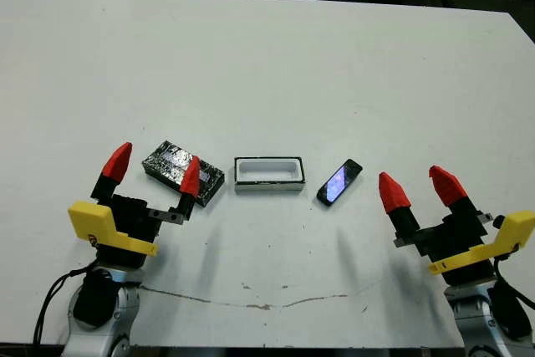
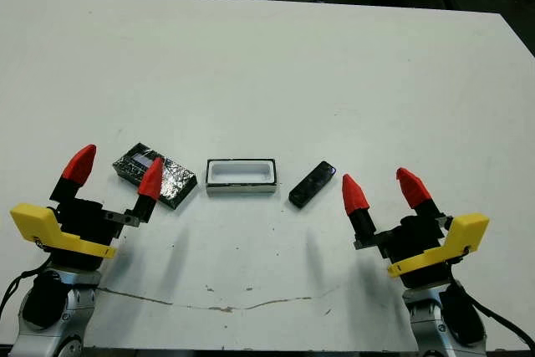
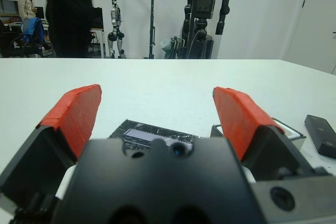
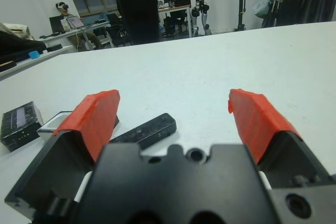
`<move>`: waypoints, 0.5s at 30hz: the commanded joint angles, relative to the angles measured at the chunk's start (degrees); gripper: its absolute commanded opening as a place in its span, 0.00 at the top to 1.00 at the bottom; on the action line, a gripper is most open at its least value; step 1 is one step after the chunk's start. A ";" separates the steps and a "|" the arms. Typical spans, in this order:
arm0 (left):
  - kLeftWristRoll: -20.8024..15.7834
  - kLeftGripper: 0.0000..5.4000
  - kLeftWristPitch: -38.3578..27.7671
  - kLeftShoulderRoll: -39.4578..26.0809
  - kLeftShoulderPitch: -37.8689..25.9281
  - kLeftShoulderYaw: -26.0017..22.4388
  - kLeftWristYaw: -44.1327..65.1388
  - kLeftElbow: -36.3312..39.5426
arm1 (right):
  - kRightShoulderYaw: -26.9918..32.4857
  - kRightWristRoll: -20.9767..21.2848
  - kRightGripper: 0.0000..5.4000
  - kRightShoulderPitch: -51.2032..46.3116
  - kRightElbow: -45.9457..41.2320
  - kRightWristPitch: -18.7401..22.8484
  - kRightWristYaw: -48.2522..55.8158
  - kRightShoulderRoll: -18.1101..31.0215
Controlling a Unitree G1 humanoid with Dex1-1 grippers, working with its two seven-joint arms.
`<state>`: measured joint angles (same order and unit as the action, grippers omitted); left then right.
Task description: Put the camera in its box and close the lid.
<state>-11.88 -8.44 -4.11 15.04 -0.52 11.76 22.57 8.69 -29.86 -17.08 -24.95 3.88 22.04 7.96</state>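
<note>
- The camera [image 1: 339, 181], a slim black bar with rounded ends and a glossy bluish-purple face, is what we locate first: it lies flat and bare on the white table [image 1: 276, 64], outside its box, angled, just to the robot's right of that box and apart from it.
- We record the white table as the largest item; a thin brownish scratch line [image 1: 251, 303] runs along its near edge between the two arms.
- The left gripper [image 1: 155, 170], black-bodied with a yellow bracket and two red-tipped fingers, hovers at the near left of the table with its fingers spread wide and nothing between them. In the head views one red tip overlaps the lid; we cannot tell whether it touches.
- The right gripper [image 1: 413, 184], of the same build, sits at the near right, fingers likewise wide apart and empty, near the camera but clear of it.
- The lid [image 1: 173, 166], a flat black rectangle with a silvery speckled top, lies on the table just to the left of the box.
- The box [image 1: 268, 175], a small rectangular tray with white inside and pale sides with a black rim, stands open and holds nothing, between lid and camera.
- Beyond the table we note a person in dark clothing [image 3: 71, 9] standing.
</note>
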 commanded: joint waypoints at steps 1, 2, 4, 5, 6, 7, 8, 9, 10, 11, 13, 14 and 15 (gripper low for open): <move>-0.41 0.00 0.27 0.06 0.51 0.16 0.17 -0.46 | 0.25 0.56 0.00 -0.49 0.49 -0.20 0.13 0.61; -0.45 0.00 0.19 0.14 0.47 0.17 0.16 -0.53 | 0.23 0.65 0.00 -0.48 0.40 -0.10 -0.05 0.48; -0.46 0.00 0.12 0.20 0.43 0.19 0.15 -0.63 | 0.18 0.97 0.00 -0.48 0.39 -0.11 -0.16 0.42; -0.33 0.00 0.03 0.15 0.41 0.19 0.18 -0.68 | 0.14 1.32 0.00 -0.48 0.52 -0.38 -0.13 0.42; -0.24 0.00 -0.04 0.11 0.40 0.18 0.21 -0.73 | 0.11 1.63 0.00 -0.46 0.66 -0.64 -0.09 0.39; -0.33 0.00 0.09 0.10 0.40 0.19 0.24 -0.71 | 0.12 1.81 0.00 -0.43 0.86 -0.78 0.01 0.37; -0.30 0.00 0.14 0.11 0.43 0.21 0.22 -0.69 | 0.16 1.91 0.00 -0.40 1.09 -0.93 0.21 0.38; -0.15 0.00 -0.08 0.15 0.45 0.25 0.20 -0.81 | 0.26 2.05 0.00 -0.37 1.38 -1.05 0.48 0.55; 0.03 0.00 -0.22 0.17 0.48 0.31 0.16 -0.88 | 0.40 2.01 0.00 -0.31 1.58 -0.89 0.77 0.88; 0.01 0.00 -0.21 0.24 0.54 0.40 0.14 -0.86 | 0.61 2.06 0.00 -0.16 1.68 -0.59 0.98 1.44; -0.05 0.00 -0.27 0.46 0.62 0.63 0.07 -0.84 | 1.40 2.39 0.00 0.75 2.12 -0.40 2.13 3.47; -0.01 0.00 -0.32 0.55 0.68 0.74 0.00 -0.83 | 2.00 2.70 0.00 1.55 2.17 -0.31 2.68 4.83; 0.13 0.00 -0.39 0.61 0.74 0.85 -0.11 -0.81 | 2.87 2.49 0.00 2.84 2.18 0.21 3.43 6.59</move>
<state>-11.92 -8.63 -3.75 15.09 0.11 11.76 22.29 9.93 -27.79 -15.60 -23.21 3.47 24.58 11.69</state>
